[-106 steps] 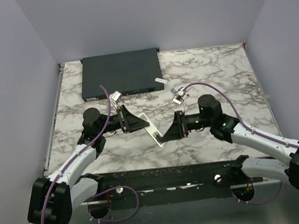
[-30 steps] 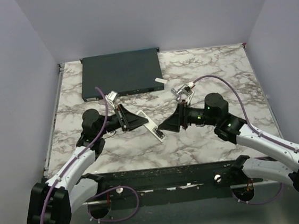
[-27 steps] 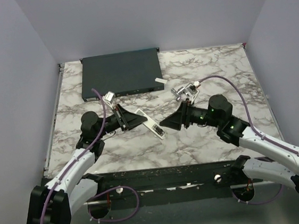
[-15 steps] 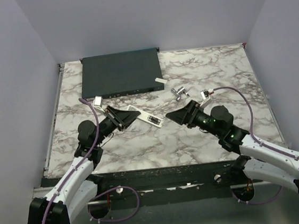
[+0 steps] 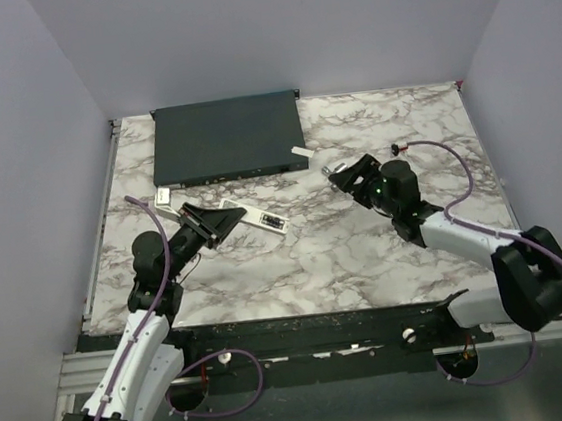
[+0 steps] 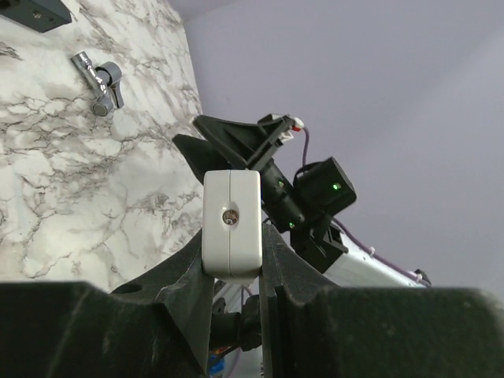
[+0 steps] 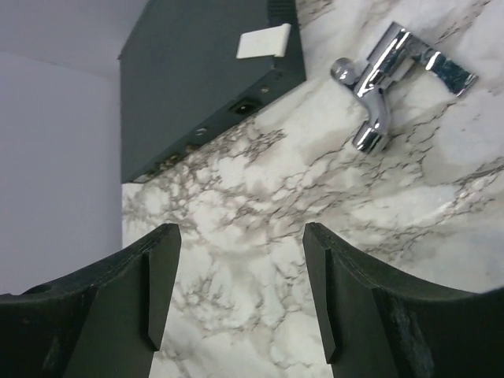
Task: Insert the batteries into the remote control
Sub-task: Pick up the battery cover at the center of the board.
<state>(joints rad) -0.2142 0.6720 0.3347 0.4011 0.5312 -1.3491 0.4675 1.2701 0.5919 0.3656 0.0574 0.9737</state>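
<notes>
Arms, two. Grippers, two.

Left gripper (image 6: pixel 233 260): pressed onto one remote (image 6: pixel 231 213), which is pinched by its near end between the two fingers (image 6: pixel 195 272). From above, the remote is seen as a slim white bar held at left of centre over the table (image 5: pixel 366 252), just in front of the box (image 5: pixel 228 138), and pointed toward the right arm. A small dark patch is shown near its far end; whether this is a screen or an open compartment cannot be told, nor whether anything is in it.

Right gripper (image 7: pixel 240 236): spread wide, nothing between the fingers, held low over the marble just beside the chrome fitting (image 7: pixel 386 75).

Remote, one. The number of batteries cannot be told, since none can be made out.

Box, one: large, flat, dark grey, laid at the far left of the table, sockets along its front edge.

Chrome fitting, one: a small bent metal piece, laid on the table right of centre, apart from the box.

White tab (image 7: pixel 264 41), one: small and flat, placed at the box's front right corner; whether it is on the box or just beside it cannot be told.
</notes>
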